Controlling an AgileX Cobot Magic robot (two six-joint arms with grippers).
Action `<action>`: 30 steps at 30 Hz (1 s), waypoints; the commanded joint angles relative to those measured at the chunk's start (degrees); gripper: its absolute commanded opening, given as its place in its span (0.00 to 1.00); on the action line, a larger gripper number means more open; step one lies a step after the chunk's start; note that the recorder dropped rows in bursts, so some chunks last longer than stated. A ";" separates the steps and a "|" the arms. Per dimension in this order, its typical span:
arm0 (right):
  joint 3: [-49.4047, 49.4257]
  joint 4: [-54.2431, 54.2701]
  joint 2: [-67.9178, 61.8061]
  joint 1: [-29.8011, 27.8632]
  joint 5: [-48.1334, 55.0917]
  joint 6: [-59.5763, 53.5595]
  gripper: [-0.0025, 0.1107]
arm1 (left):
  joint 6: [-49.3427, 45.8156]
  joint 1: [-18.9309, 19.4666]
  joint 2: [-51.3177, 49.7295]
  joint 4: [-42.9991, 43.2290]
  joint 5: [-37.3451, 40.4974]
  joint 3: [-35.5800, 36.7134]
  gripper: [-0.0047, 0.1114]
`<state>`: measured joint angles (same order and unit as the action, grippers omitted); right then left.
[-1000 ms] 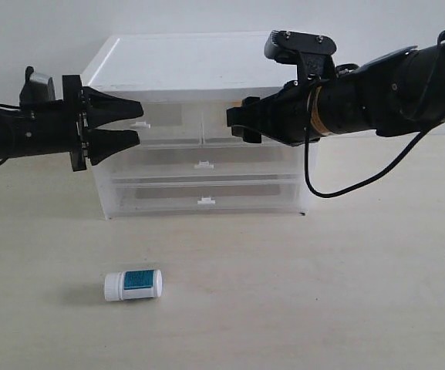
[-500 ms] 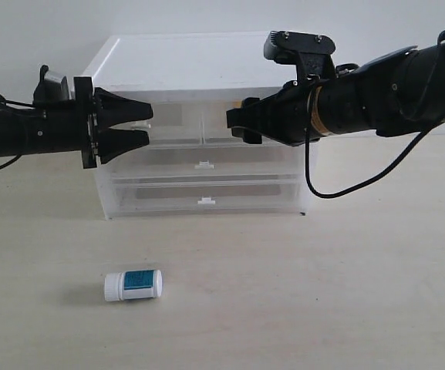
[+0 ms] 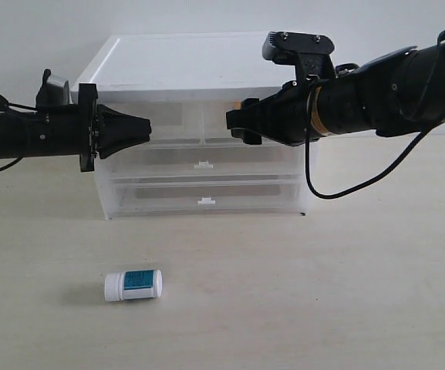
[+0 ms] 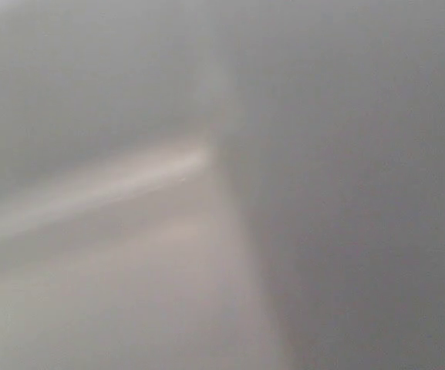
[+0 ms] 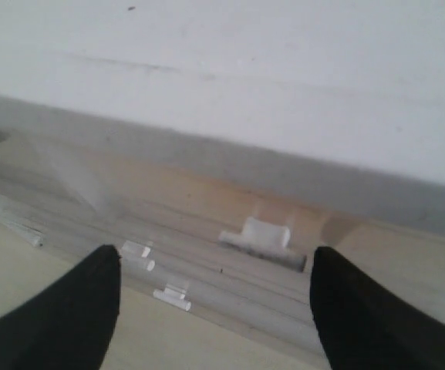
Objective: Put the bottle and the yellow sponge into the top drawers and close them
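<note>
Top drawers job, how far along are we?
Nothing looks finished: the bottle lies on the table, both top drawers look shut, and I can't spot the yellow sponge. In hand: the left gripper is closed at the left drawer's handle; the right gripper hangs open before the right handle. Left: opening, loading, closing.

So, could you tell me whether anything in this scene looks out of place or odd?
Only the bottle stands out: it lies on its side on the table, apart from the cabinet. The cabinet sits square, and nothing seems spilled or damaged. The left wrist view is just a grey blur.
</note>
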<state>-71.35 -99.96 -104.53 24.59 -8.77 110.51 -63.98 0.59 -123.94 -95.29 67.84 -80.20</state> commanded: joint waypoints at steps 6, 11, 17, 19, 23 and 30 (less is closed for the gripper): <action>-1.46 0.01 -0.09 -0.62 6.39 -1.69 0.59 | -3.90 0.27 0.62 -2.10 2.13 -0.81 0.07; -1.46 0.01 -0.09 -0.62 6.75 -1.69 0.59 | -3.32 0.27 0.94 -1.21 2.13 -0.52 0.07; -1.46 0.01 -0.09 -0.62 7.01 -1.40 0.59 | -2.45 0.27 1.14 -1.71 2.13 1.22 0.07; -1.46 0.01 -0.09 -0.62 7.00 -1.51 0.59 | -3.22 0.27 2.26 -2.27 2.13 3.11 0.07; -1.46 0.01 -0.09 -0.62 7.03 -1.37 0.59 | -4.08 0.27 6.05 -1.75 2.13 6.51 0.07; -1.46 0.01 -0.09 -0.62 6.94 -1.51 0.59 | -6.55 0.27 12.75 -1.70 2.13 15.97 0.07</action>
<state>-71.35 -99.96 -104.53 24.68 -7.88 110.08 -68.35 0.59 -114.16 -96.33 65.16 -66.21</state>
